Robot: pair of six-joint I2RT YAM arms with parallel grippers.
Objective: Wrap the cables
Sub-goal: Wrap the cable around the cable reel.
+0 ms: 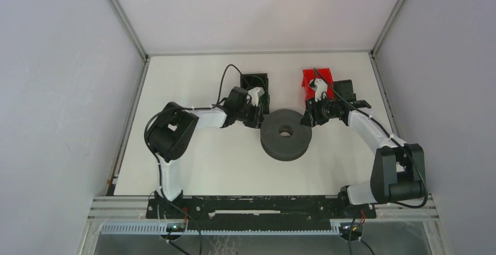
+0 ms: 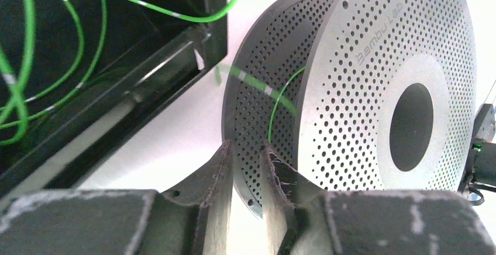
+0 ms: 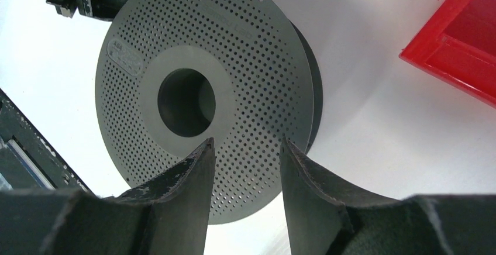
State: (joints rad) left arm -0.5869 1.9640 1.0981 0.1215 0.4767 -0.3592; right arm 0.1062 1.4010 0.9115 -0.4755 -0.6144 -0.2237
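A grey perforated spool (image 1: 285,134) lies flat in the middle of the table. In the left wrist view a green cable with white marks (image 2: 252,84) runs from the black box (image 2: 146,73) into the gap between the spool's two flanges (image 2: 374,62). My left gripper (image 2: 245,148) sits at the spool's left edge (image 1: 257,116), with a narrow gap between its jaws. The lower flange's rim shows through that gap. My right gripper (image 3: 247,141) is open and empty at the spool's right edge (image 1: 307,116), over the top flange (image 3: 245,44).
The black box (image 1: 256,84) holds loose green cable loops behind my left gripper. A red box (image 1: 316,81) stands behind my right gripper and shows in the right wrist view (image 3: 462,38). White walls enclose the table.
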